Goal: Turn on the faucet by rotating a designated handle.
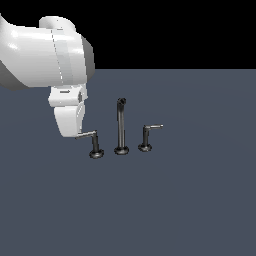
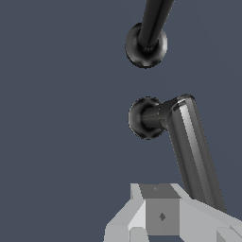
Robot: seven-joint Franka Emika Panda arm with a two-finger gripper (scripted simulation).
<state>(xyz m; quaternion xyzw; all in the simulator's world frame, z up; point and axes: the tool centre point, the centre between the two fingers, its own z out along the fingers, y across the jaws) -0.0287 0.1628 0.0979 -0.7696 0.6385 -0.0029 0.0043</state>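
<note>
While the white arm [image 1: 45, 55] hangs over the dark grey desk [image 1: 190, 200], its tool [image 1: 70, 125] sits low at the free end of the handle's bar, on the side of the spout toward the exterior view's left. The faucet [image 1: 120, 127] stands as three separate dark glossy pieces in a row on the desk, with the tall thin spout [image 1: 120, 125] in the middle as the landmark. The handle [image 1: 92, 142] stands just beside the spout toward the exterior view's left: a short post on a round base, with a thin grey bar running away from the spout until its tip meets the white tool. The smaller lever [image 1: 148, 137] stands just beside the spout on the other side, its shorter bar also pointing away from the spout. In the wrist view the handle [image 2: 177, 142] shows its round base and its long bar reaching down to the grey body of the tool [image 2: 165, 217], while the spout's base [image 2: 146, 45] lies just beyond the handle's base. Whether the tool's fingers are apart or closed on the bar cannot be told, as neither view shows them clearly; the bar's end only appears to touch the tool.
</note>
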